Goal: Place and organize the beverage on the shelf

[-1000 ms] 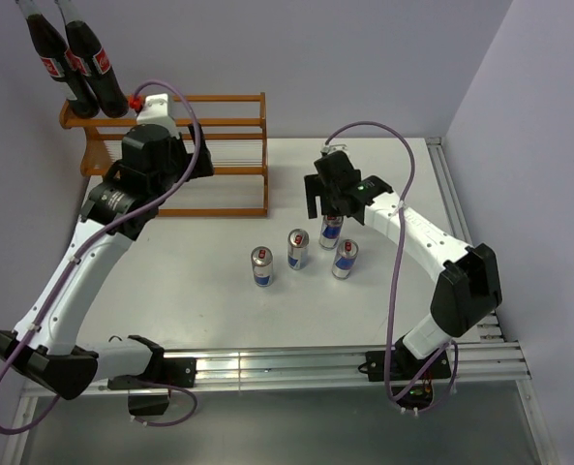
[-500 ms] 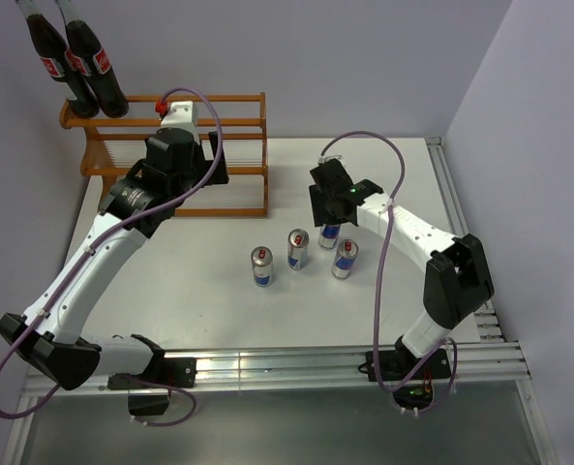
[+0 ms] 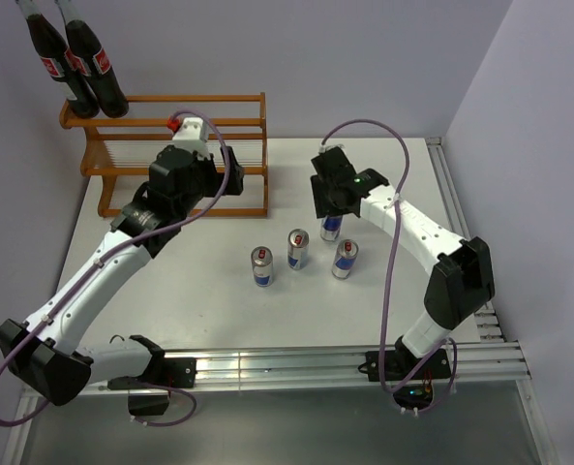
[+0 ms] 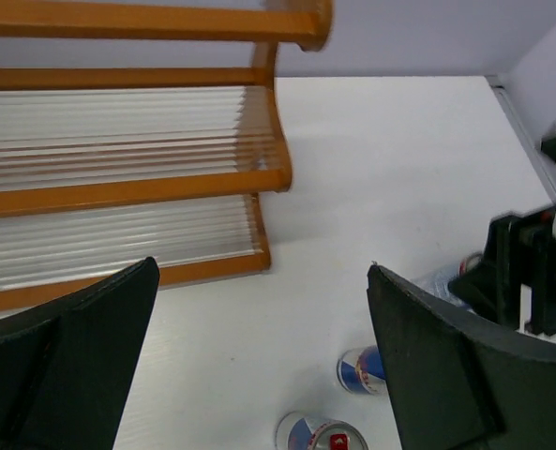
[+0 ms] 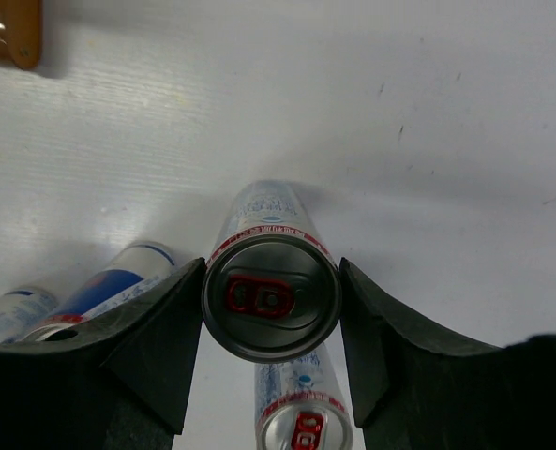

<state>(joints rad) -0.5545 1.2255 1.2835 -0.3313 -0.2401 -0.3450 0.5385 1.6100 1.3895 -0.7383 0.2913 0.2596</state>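
Two dark cola bottles (image 3: 49, 53) (image 3: 98, 63) stand on the top tier at the left end of the orange-brown shelf (image 3: 243, 126). My right gripper (image 3: 330, 201) is shut on a blue-and-silver can (image 3: 331, 229). In the right wrist view both fingers press the sides of that can (image 5: 271, 298). Three more cans stand on the table (image 3: 261, 266) (image 3: 297, 249) (image 3: 345, 259). My left gripper (image 3: 230, 182) is open and empty over the shelf's right end. The left wrist view shows its wide-open gripper (image 4: 259, 281) above the bare table, with the shelf (image 4: 127, 187) behind.
The left wrist view shows two cans (image 4: 362, 370) (image 4: 320, 436) low in the frame and the right gripper (image 4: 526, 272) at the right. Metal rails run along the table's near edge (image 3: 296, 363) and right edge (image 3: 456, 194). Walls close the back and both sides.
My left arm has swung right, away from the bottles, to the shelf's right end. My right gripper has stayed over the same can, turning slightly.
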